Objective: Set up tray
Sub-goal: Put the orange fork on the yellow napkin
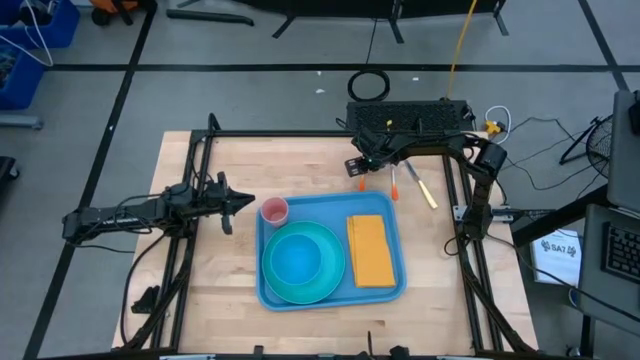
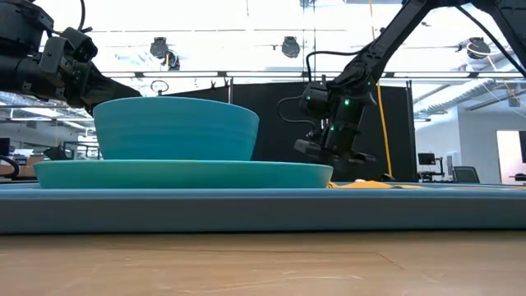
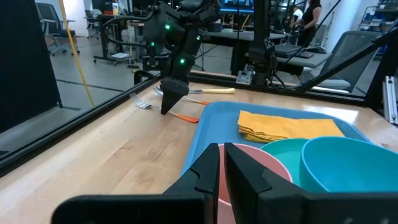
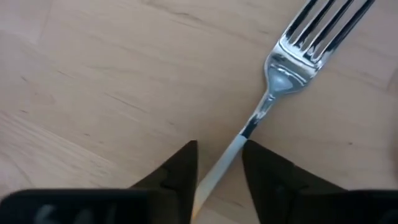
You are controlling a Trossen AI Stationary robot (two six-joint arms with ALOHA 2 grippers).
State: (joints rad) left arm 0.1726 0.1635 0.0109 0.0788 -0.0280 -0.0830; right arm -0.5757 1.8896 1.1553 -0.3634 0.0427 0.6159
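The blue tray (image 1: 330,206) lies mid-table and carries a pink cup (image 1: 275,211), a turquoise bowl (image 1: 296,260) on a turquoise plate (image 1: 325,285), and a folded yellow napkin (image 1: 370,250). A fork (image 4: 292,62) lies flat on the wood beyond the tray's far edge. My right gripper (image 4: 217,165) points down over it, open. Its fingers stand on either side of the fork's handle (image 4: 227,155), just behind the neck, with a gap on each side. My left gripper (image 1: 240,203) hovers left of the pink cup (image 3: 264,165), shut and holding nothing.
Two more utensils lie right of the fork, beyond the tray's far right corner: one orange-handled (image 1: 395,182), one yellow-handled (image 1: 426,190). Black frame rails run along the table's left (image 1: 190,200), far and right (image 1: 462,200) sides. Bare wood shows left of the tray.
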